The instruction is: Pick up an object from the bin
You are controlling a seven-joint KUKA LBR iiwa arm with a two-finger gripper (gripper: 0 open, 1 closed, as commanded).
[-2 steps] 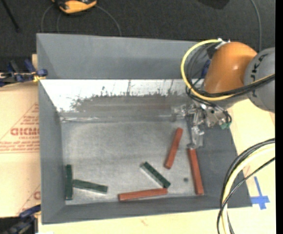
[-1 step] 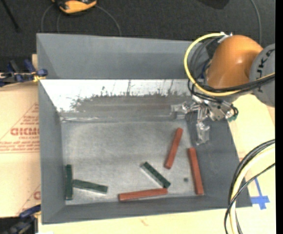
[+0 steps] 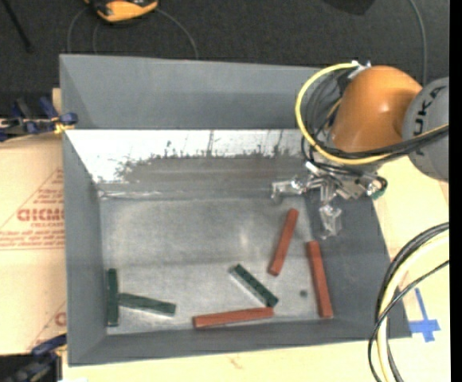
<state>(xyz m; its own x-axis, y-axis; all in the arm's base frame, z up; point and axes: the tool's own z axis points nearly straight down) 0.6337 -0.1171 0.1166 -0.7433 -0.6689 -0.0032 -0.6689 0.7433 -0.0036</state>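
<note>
My gripper (image 3: 328, 218) hangs over the right side of the bin, below the orange cover, with nothing visibly held. Just left of it lies a red-brown stick (image 3: 283, 241), slanting down to the left. Below the gripper a second red-brown stick (image 3: 319, 278) lies almost upright along the bin's right wall. A short dark green stick (image 3: 254, 285) lies diagonally near the front middle.
A third red-brown stick (image 3: 232, 318) lies flat along the front wall. Two dark green sticks (image 3: 112, 296) (image 3: 146, 304) sit in the front left corner, touching in a T. The bin's floor between them is bare grey metal.
</note>
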